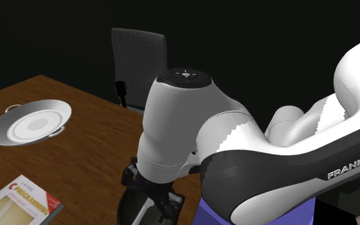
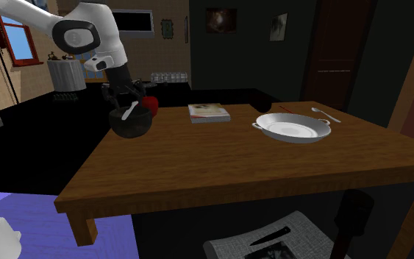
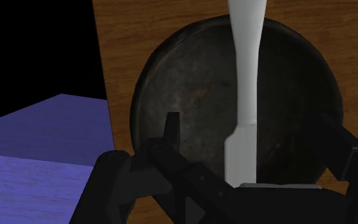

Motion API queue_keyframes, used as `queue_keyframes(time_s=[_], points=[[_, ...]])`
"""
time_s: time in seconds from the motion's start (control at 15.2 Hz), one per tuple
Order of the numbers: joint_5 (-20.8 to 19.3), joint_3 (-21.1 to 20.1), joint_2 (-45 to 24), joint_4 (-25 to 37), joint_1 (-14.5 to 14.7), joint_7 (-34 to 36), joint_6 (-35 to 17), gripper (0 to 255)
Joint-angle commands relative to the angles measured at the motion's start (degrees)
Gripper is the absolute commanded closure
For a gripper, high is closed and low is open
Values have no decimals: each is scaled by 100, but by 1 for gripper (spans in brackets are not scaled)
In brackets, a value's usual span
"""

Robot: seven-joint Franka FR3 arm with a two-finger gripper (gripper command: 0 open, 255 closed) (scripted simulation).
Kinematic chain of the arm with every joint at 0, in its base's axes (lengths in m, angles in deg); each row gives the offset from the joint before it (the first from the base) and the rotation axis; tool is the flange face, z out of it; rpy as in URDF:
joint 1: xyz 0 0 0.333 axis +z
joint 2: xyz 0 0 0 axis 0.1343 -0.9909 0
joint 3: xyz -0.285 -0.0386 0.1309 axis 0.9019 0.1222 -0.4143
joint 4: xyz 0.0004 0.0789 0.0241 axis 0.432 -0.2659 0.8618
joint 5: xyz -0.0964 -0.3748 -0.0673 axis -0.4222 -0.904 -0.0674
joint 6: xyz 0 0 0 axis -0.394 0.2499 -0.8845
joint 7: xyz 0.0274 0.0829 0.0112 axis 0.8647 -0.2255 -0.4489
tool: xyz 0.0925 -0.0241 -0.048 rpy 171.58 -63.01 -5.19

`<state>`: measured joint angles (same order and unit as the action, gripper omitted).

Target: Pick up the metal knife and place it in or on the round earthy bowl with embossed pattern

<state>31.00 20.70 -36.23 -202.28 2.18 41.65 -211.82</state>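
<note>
Over the dark bowl point(image 2: 130, 123) we go, and the black gripper point(image 2: 127, 94) hangs right above it. In the wrist view the gripper point(image 3: 252, 121) has its fingers point(image 3: 171, 127) spread wide. The pale knife point(image 3: 246, 76) runs between them, touched by neither, so the tool grips nothing.

The knife lies inside the bowl point(image 3: 190, 114). Its long axis runs straight away from the hand: one end is low in the bowl near the palm and the other crosses the rim farthest from the gripper. Which end is the blade, I cannot tell.

Read the second exterior view as a clock face: the knife point(image 2: 129, 110) tilts, low end towards 7 o'clock and high end towards 1 o'clock.

Now the edges. The bowl sits at the corner of the wooden table point(image 2: 220, 162) nearest the arm. In the wrist view the table point(image 3: 133, 38) edge passes just beside it, with a blue surface point(image 3: 37, 140) beyond.

In the second exterior view, a red round object point(image 2: 151, 103) sits just beside the bowl at 2 o'clock. Towards 3 o'clock there is bare wood, then a book point(image 2: 209, 112), then a white two-handled pan point(image 2: 293, 127) well apart, with a spoon point(image 2: 324, 114) beyond.
</note>
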Motion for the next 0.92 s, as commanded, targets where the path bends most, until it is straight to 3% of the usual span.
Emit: queue_keyframes(time_s=[0.0,0.07,0.33,0.86], points=[[0,0,0,-1,0,-1,1,0],[-1,-3,-1,0,0,3,1,0],[-70,522,490,306,167,-20,850,0],[-71,523,489,306,168,-19,850,0]])
